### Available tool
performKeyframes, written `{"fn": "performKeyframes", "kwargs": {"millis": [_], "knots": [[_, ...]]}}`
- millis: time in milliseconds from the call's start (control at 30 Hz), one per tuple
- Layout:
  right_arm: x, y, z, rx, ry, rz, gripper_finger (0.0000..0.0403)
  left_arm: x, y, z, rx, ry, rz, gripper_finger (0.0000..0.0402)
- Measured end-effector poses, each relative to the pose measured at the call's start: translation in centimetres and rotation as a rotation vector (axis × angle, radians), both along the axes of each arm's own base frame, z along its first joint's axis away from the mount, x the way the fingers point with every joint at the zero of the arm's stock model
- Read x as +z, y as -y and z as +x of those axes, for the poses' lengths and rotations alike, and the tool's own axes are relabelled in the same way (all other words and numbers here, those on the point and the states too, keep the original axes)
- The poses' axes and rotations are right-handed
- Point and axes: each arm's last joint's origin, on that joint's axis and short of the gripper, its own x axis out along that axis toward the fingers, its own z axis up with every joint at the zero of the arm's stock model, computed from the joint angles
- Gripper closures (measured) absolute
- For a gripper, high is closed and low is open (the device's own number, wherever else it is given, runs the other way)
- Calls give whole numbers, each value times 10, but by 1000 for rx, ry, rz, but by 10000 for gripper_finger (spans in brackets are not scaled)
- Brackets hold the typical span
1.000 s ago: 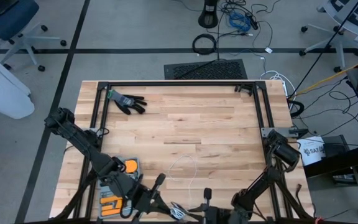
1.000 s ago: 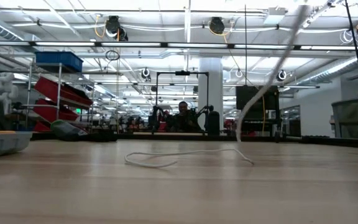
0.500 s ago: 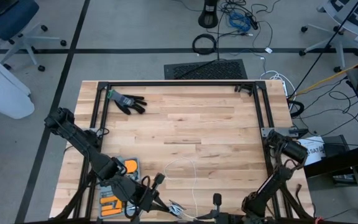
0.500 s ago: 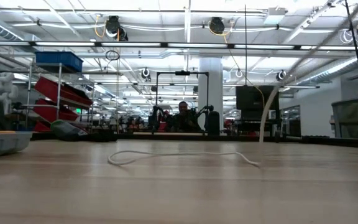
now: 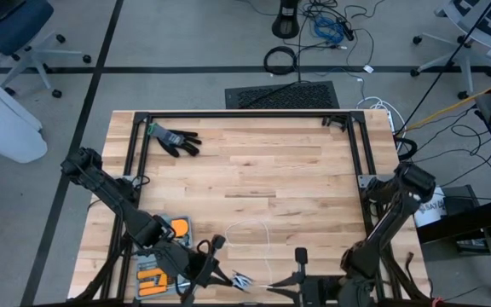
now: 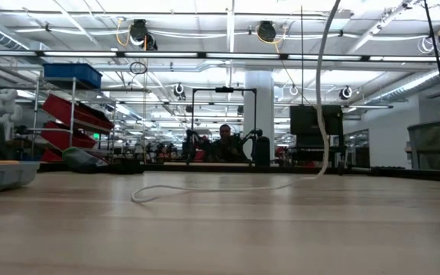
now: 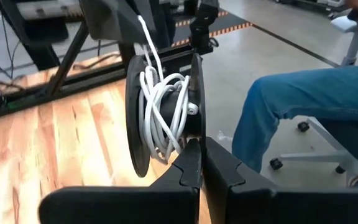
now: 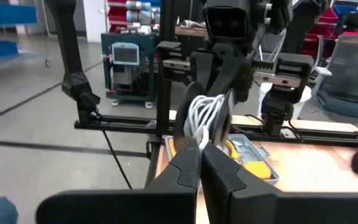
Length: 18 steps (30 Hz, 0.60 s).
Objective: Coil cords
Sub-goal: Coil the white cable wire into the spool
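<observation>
Near six o'clock on the worktop (image 5: 245, 162), the left hand (image 5: 237, 280) is clenching the black spool (image 7: 163, 115), steadying it so the white cord (image 5: 258, 230), clenched in the right hand and trailing toward the worktop's middle, winds on.

Left pincer (image 5: 239, 280) and right pincer (image 5: 273, 286) closed, tips meeting near table's front edge

- White cord (image 6: 321, 92): upper run cut off by the low view's top edge.
- Left gripper (image 5: 235, 280), right gripper (image 5: 273, 287): fingertips small but visible from above.
- Seated person (image 7: 303, 118): beyond the left jaws, cropped at the edge.
</observation>
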Motion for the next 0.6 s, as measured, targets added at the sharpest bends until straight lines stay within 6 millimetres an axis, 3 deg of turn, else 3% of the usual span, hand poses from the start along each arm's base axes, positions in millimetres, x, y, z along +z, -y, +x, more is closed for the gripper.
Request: {"fn": "performKeyframes", "kwargs": {"millis": [267, 600], "knots": [[15, 25, 11, 79, -39, -75, 403, 0, -1, 1, 1, -2, -3, 395], [29, 52, 45, 168, -25, -167, 403, -13, 0, 11, -27, -59, -42, 395]]}}
